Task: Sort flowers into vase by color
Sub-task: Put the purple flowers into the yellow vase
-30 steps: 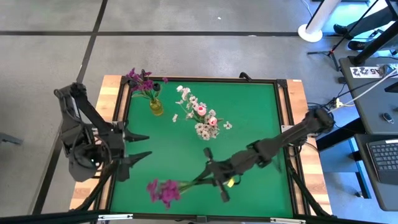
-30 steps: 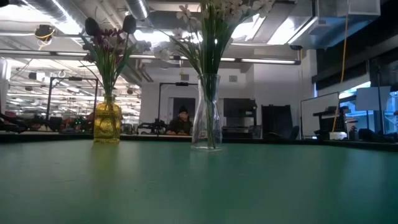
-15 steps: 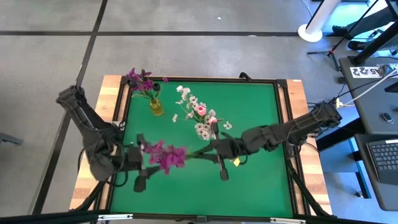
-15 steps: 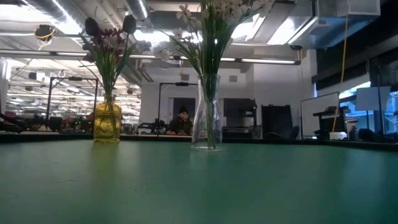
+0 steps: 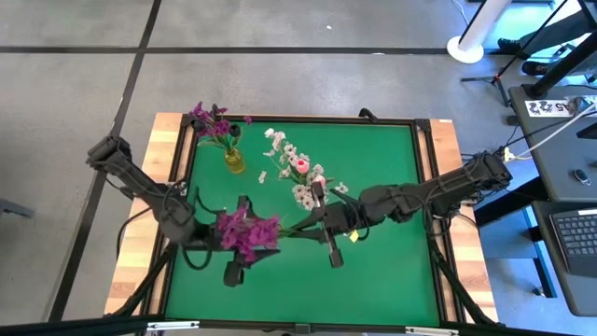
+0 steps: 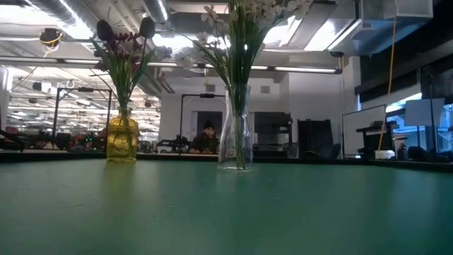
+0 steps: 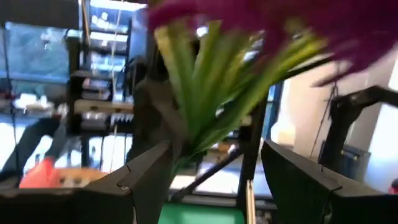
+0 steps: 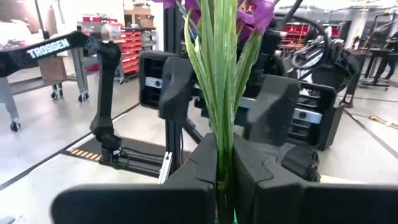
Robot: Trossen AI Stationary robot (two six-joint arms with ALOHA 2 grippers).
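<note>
A magenta-purple flower [image 5: 246, 233] with long green stems [image 8: 219, 93] hangs level above the green mat [image 5: 382, 159], blossoms toward the table's left. My right gripper [image 5: 312, 225] is shut on its stems. My left gripper [image 5: 237, 239] is open, one finger on either side of the blossom end [image 7: 205, 106]; I see no touch. A yellow vase [image 5: 234, 161] with purple flowers stands at the far left. A clear vase [image 6: 235, 129] with white and pink flowers [image 5: 303, 177] stands at mid table. The low view shows neither gripper. My right gripper pinches the bundle of green stems [image 8: 224, 163] between its two fingers, at the end away from the blossoms. The fingers come level from the table's right. The stems run on ahead of them toward the left gripper, and the flower is lifted clear of the mat.
A wooden frame [image 5: 177, 177] borders the mat on both sides. Bare mat lies at the far right [image 5: 382, 159] and near right [image 5: 392, 275]. Beyond the table are floor, stands and a desk with a keyboard [image 5: 578, 233].
My right gripper has lifted the purple flower from near the table's front edge and carried it toward the middle, blossoms still pointing left. My left gripper has swung toward the table's right and turned, so its open fingers now flank the blossom end.
</note>
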